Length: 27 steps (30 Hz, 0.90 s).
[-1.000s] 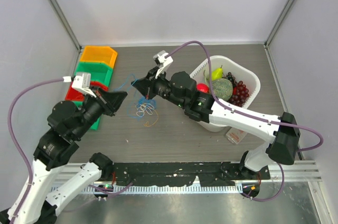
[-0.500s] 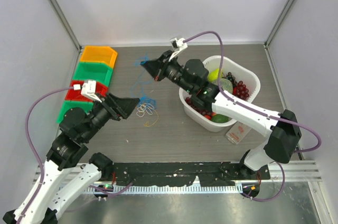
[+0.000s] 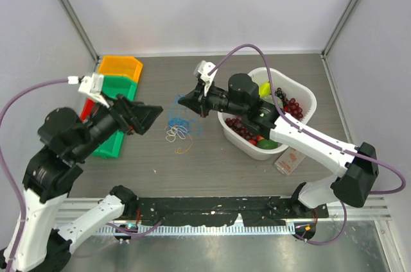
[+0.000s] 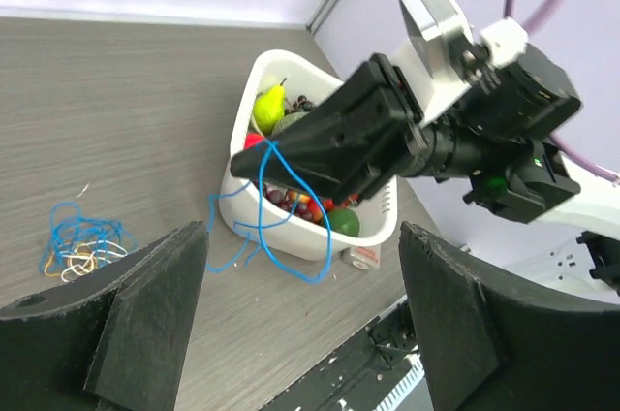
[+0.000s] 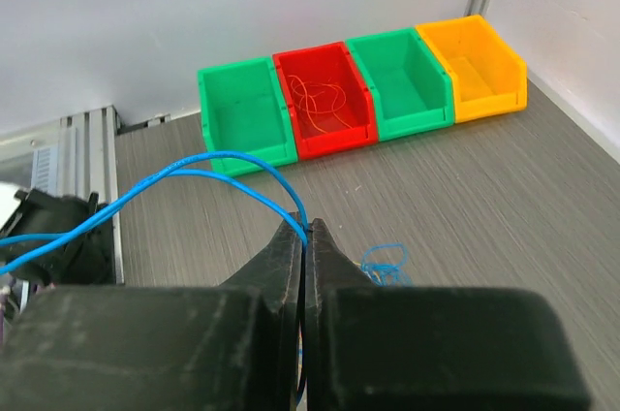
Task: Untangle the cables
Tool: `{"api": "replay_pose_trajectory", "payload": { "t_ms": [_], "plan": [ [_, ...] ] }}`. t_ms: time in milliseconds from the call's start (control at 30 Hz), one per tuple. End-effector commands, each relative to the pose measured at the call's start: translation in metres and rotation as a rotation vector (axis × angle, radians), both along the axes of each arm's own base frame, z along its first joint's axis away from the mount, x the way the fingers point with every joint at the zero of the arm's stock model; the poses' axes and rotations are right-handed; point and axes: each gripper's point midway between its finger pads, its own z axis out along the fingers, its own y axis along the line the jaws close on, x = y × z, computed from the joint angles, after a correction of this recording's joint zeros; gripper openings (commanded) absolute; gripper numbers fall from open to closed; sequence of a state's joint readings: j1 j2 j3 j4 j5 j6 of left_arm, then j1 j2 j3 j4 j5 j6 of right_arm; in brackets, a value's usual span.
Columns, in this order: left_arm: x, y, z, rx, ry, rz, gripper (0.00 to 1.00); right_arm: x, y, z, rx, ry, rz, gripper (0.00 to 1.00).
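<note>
The cables lie as a small blue, tan and white clump (image 3: 178, 128) on the grey table, left of the white basket (image 3: 309, 96). My right gripper (image 3: 182, 101) hovers high above the clump, shut on a blue cable (image 5: 225, 165) that loops away from its tips (image 5: 308, 229). In the left wrist view that blue cable (image 4: 281, 239) hangs in loops from the right gripper (image 4: 260, 155), with the clump (image 4: 81, 245) on the table at the lower left. My left gripper (image 3: 154, 117) is open and holds nothing, a short way left of the clump.
Four bins stand in a row along the left: orange (image 3: 119, 67), green (image 3: 119, 86), red (image 5: 325, 97) with thin orange wires inside, green (image 3: 110, 146). The basket holds fruit. A small packet (image 3: 286, 161) lies by its near corner.
My left gripper has opened and risen a little. My right gripper swung to the back of the table with the blue cable, then came back over the clump.
</note>
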<state>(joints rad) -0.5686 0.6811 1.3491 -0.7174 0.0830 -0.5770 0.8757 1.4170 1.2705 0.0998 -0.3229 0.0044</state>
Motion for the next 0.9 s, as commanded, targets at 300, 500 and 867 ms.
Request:
{"api": "replay_pose_trajectory", "payload": {
  "t_ms": [300,500,867],
  "plan": [
    [0.039,-0.063,-0.044,0.093,0.282,-0.189,0.61,-0.033,-0.009,0.011,-0.031,-0.091,0.143,0.01],
    [0.044,-0.072,-0.056,0.065,0.342,-0.237,0.44,-0.036,-0.009,0.014,-0.027,-0.097,0.143,0.01],
    [0.062,-0.064,-0.073,0.092,0.365,-0.150,0.00,-0.038,-0.004,0.012,-0.029,-0.092,0.143,0.01]
  ]
}}
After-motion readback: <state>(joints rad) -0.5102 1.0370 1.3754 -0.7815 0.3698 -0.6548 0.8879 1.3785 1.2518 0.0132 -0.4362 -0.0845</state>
